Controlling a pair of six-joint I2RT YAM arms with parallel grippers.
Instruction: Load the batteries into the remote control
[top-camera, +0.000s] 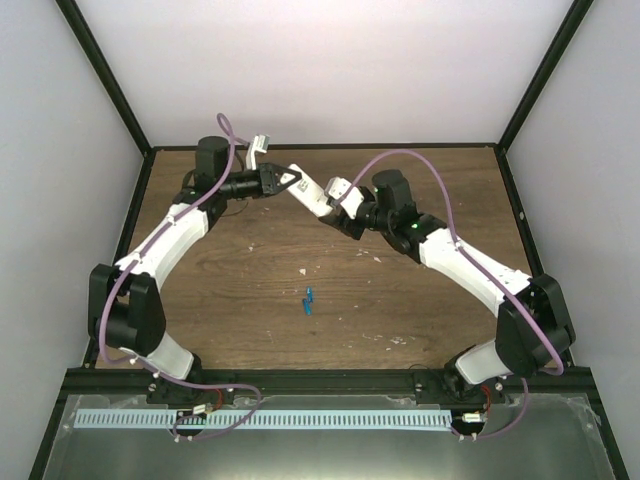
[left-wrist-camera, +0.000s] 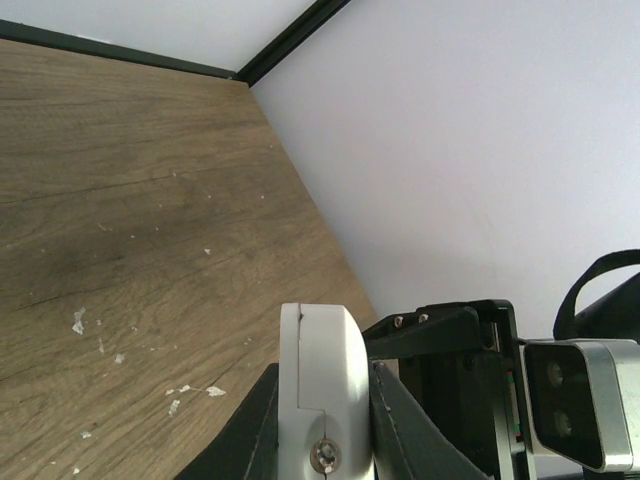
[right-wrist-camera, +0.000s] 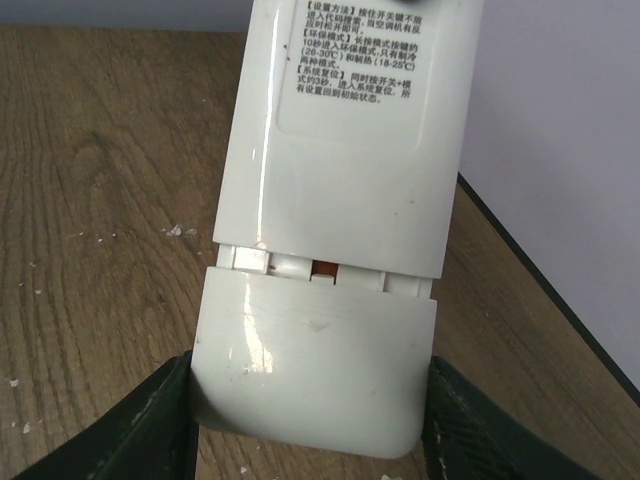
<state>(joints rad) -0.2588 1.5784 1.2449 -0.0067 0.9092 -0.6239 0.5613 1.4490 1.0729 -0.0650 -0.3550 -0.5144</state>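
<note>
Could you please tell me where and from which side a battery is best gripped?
I'd grip one battery across its middle, coming from straight above: both lie flat on the table, small and thin, with bare wood around the pair.

One high overview, two tight wrist views.
Top external: high above and behind arm bases (top-camera: 190, 385), tilted down and forward, far enough for whole table (top-camera: 260, 290) and walls (top-camera: 330, 70). Left wrist: well above table, looking along left fingers (left-wrist-camera: 250, 440) across wood to far corner (left-wrist-camera: 240, 75) and wall, remote control (left-wrist-camera: 325, 390) edge-on at bottom. Right wrist: closer, looking down along right fingers (right-wrist-camera: 130, 440) at printed face of remote control, filling most of frame. Shared by all three: remote control and wood around it; wall also in both wrist views.
</note>
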